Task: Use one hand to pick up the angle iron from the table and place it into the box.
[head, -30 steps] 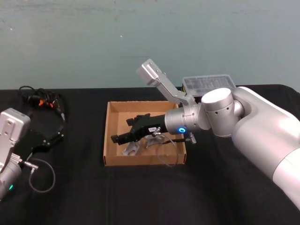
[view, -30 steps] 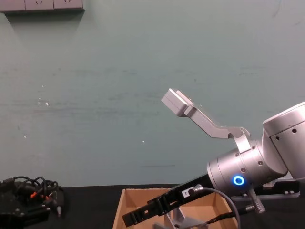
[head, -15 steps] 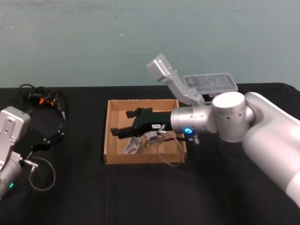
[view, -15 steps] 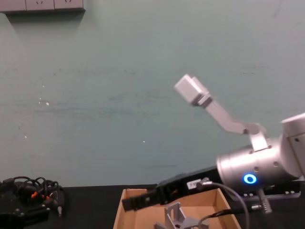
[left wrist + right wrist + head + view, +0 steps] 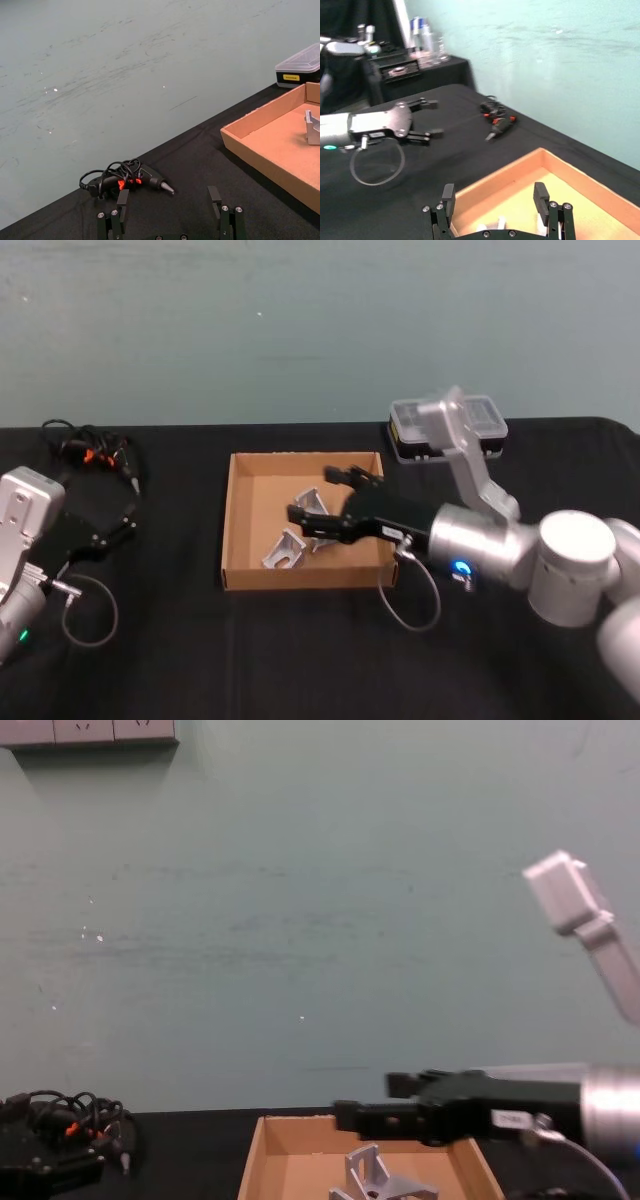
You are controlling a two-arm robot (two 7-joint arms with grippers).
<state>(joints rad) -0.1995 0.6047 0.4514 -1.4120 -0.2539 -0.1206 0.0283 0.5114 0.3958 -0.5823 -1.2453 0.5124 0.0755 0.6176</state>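
Head view: right gripper (image 5: pixel 322 495) hung over the right half of the box (image 5: pixel 232 525), fingers spread apart w/ nothing between them; its silver-grey wrist ran off toward the table's right side. Box was a shallow brown cardboard tray sitting near the middle of the black table (image 5: pixel 180 640). Angle iron (image 5: pixel 284 548) lay on the box floor, near the front wall, left of and below the fingertips, apart from them. A second silver bracket piece (image 5: pixel 318 532) lay just beside it, partly under the gripper; whether the two touched could not be told. Chest view: right gripper (image 5: pixel 362 1105) reached in from the right, level above the box (image 5: pixel 262 1150), w/ a grey bracket (image 5: pixel 372 1175) standing on the box floor underneath, clear of the fingers. Right wrist view: both fingers (image 5: pixel 448 196) stood wide apart above the box's interior. Left gripper (image 5: pixel 170 197) was parked low at the table's left side, fingers apart and empty, as the left wrist view showed. A black corded tool w/ orange marks (image 5: pixel 90 455) lay at the far left of the table, and a small black case w/ clear lid (image 5: pixel 485 430) sat behind the box to the right.
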